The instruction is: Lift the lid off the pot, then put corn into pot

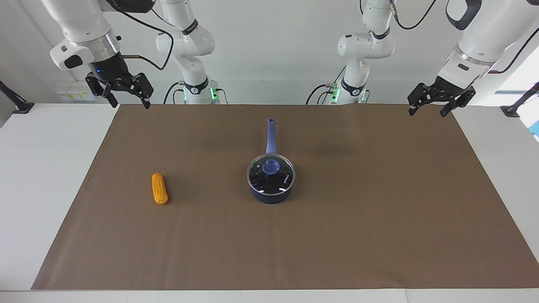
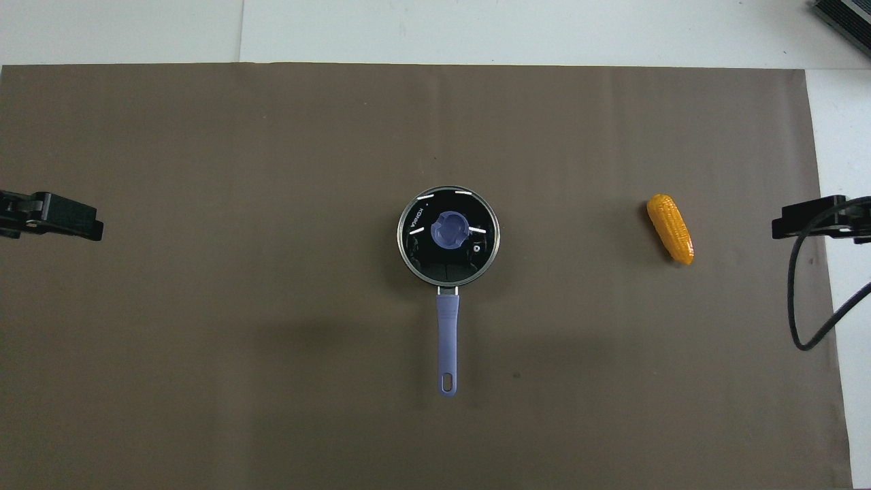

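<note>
1. Count: one pot [image 1: 270,189], one lid [image 1: 270,176], one corn [image 1: 159,188], one brown mat [image 1: 379,210] covering most of the white bench [image 1: 42,168], and two arms, each with one end effector.
2. The pot stands at the middle of the mat. The lid sits closed on it, rim to rim, with its blue knob [image 2: 449,229] at the centre.
3. The pot's long axis runs along its straight blue handle [image 2: 447,340], which points toward the robots; the hole at the handle's tip is the part nearest them.
4. The corn lies flat on the mat toward the right arm's end of the bench, well apart from the pot and about as far from the robots as the pot's body. Its long axis runs roughly toward and away from the robots, slightly slanted, the farther tip leaning toward the pot.
5. The right end effector [image 1: 129,97] hangs in the air over the mat's side edge at the right arm's end, about midway along it. Its fingers are spread apart and released, grasping nothing. The corn lies on the mat well clear of it.
6. The left end effector [image 1: 426,108] hangs over the mat's side edge at the left arm's end, about midway along it, also released and empty, well apart from pot and lid.
</note>
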Tool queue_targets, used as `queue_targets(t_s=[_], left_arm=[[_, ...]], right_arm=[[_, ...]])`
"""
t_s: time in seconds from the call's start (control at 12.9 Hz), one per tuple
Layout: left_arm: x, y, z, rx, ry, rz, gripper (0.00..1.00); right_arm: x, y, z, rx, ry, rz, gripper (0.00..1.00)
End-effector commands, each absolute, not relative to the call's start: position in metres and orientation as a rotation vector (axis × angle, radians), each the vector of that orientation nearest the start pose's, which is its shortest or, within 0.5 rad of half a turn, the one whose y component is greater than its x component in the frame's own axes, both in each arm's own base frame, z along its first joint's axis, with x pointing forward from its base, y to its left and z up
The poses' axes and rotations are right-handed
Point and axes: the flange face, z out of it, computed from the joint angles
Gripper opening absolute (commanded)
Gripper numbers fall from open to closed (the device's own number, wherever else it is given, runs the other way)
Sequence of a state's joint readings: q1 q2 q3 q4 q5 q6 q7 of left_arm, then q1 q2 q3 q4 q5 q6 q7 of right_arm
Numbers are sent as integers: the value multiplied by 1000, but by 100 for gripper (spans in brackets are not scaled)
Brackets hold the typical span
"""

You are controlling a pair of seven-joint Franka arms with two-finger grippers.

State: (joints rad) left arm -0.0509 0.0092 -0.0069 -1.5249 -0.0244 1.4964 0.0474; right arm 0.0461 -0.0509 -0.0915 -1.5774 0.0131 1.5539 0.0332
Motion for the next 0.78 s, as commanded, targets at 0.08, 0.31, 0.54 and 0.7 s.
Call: queue_targets(t_s=[0.08,0.31,0.54,0.7], left_arm=[[537,-65,636,-3145,245,57,100],[540,-112,628,-3146,240,20,100],[541,-154,608,-3145,209,6,100],[543,-177,598,-3144,188,3,100]], right_arm=[[533,-24,650,-3121,145,-48,100],[533,-23,650,-3119,143,-48,100],[533,-23,650,-3121,141,-48,100],[533,-24,650,-3121,145,-48,100]])
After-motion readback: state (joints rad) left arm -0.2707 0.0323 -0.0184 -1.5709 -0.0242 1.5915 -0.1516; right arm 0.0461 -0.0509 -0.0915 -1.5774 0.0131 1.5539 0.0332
